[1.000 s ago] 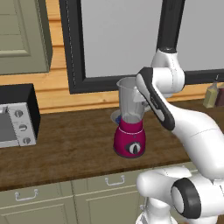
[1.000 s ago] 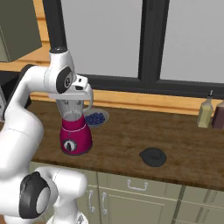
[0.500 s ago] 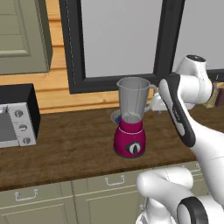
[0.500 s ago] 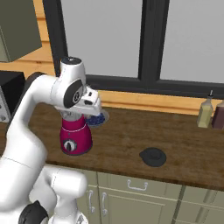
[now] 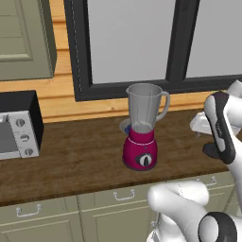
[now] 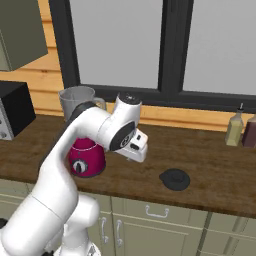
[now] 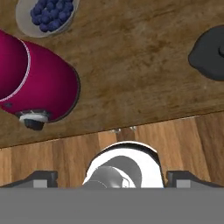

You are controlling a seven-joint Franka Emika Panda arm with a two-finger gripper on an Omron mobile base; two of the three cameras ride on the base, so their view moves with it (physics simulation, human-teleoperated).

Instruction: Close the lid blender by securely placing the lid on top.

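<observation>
Lid (image 6: pixel 175 178) on counter (image 6: pixel 210 170), apart from blender (image 5: pixel 141 127).

Likely a home kitchen: wooden counter (image 5: pixel 71 160), cabinets (image 5: pixel 56 217), toaster oven (image 5: pixel 16 125).

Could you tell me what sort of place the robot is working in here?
It looks like a home kitchen: a wooden counter over drawered cabinets, with a magenta blender, a toaster oven and a dish of blueberries.
</observation>
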